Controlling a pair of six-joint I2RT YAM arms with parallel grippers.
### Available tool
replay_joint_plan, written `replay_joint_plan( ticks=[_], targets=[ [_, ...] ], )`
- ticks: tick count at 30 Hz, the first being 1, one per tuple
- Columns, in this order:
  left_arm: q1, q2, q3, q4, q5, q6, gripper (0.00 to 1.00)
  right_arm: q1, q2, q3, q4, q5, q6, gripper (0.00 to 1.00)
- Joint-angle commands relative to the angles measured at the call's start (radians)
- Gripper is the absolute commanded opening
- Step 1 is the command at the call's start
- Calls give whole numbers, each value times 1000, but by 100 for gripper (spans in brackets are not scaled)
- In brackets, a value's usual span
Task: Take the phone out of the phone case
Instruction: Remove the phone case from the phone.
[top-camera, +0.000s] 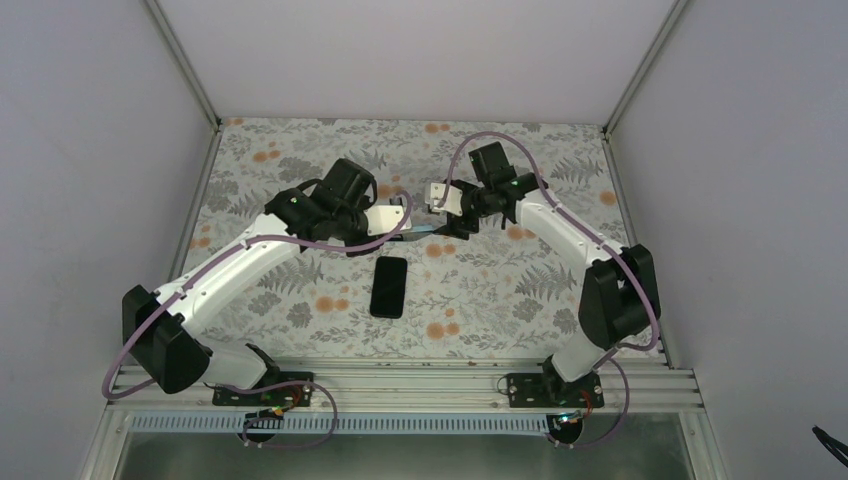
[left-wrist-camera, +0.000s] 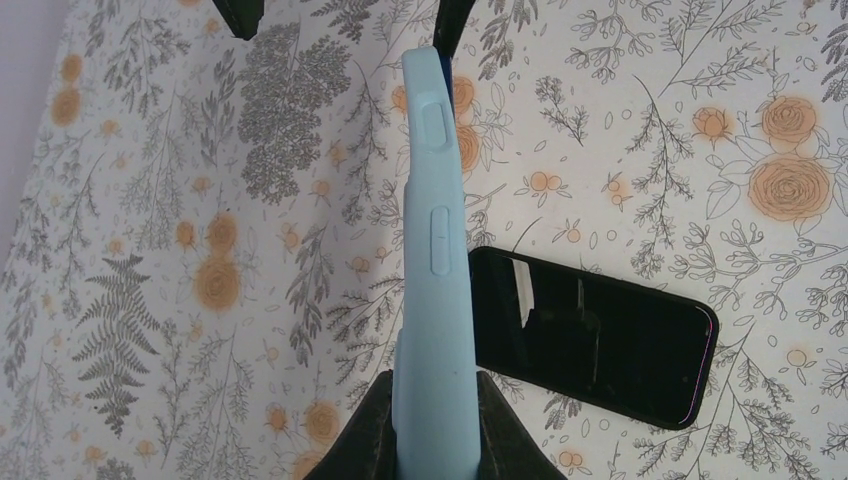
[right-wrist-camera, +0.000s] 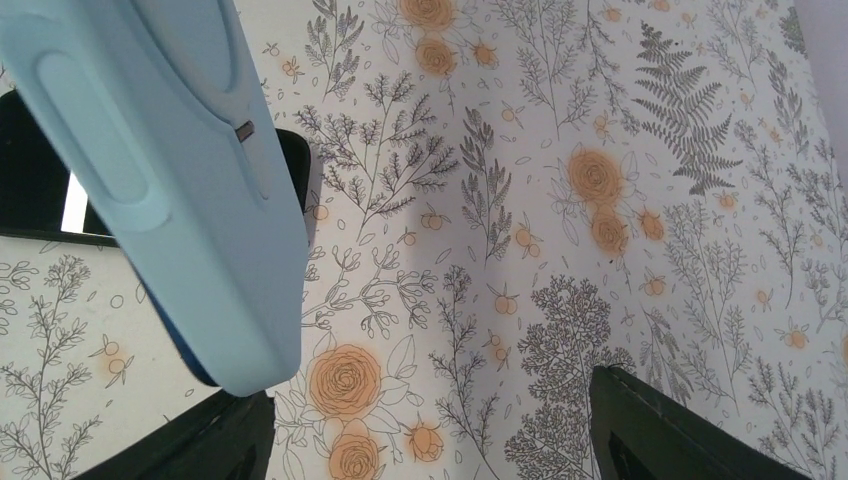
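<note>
- In the top view the phone case (top-camera: 424, 230) is hard to make out. Only a thin light-blue sliver shows between the two wrists, which mask the rest.
- The left wrist view shows the case edge-on, with its side-button bumps towards the camera. Its lower end is cut off at 6 o'clock, and its open face cannot be seen.
- In the right wrist view the case runs off the frame at 9 and 12 o'clock, so only its rounded end shows.
- The phone (top-camera: 389, 287) lies flat and bare on the floral table (top-camera: 520, 300), out of the case, with its screen dark. It is at 7 o'clock from the case and apart from it.
- The case hides one end of the phone in the left wrist view. In the right wrist view it hides most of the phone.
- The left gripper (top-camera: 405, 224) is clenched on the phone case. Its black fingers (left-wrist-camera: 362, 438) press both flat faces and hold the case on edge.
- The right gripper (top-camera: 446, 220) is released, with its fingers (right-wrist-camera: 670, 430) spread wide. The case's end sits just beside the finger at 7 o'clock in its own view. Whether they touch cannot be told.
- The left arm (top-camera: 240, 265) reaches from its base at 7 o'clock to the table's middle, with the wrist pointing towards 3 o'clock.
- The right arm (top-camera: 570, 230) rises from its base at 5 o'clock and folds at the elbow. Its forearm runs towards 10 o'clock, and the wrist faces the left gripper.
</note>
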Motion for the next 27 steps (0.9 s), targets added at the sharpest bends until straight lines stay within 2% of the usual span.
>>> replay_joint_plan(
  ticks=[1,15,27],
  targets=[
    [-5,-37,-5,19,62,10,2,-2,16,45,46,0,13,79],
    [-6,-33,-37,50,90,6,2,-2,15,95,47,-36,31,79],
    [-27,3,2,55,101,-14,2,-3,28,147,95,-58,71,79]
  ],
)
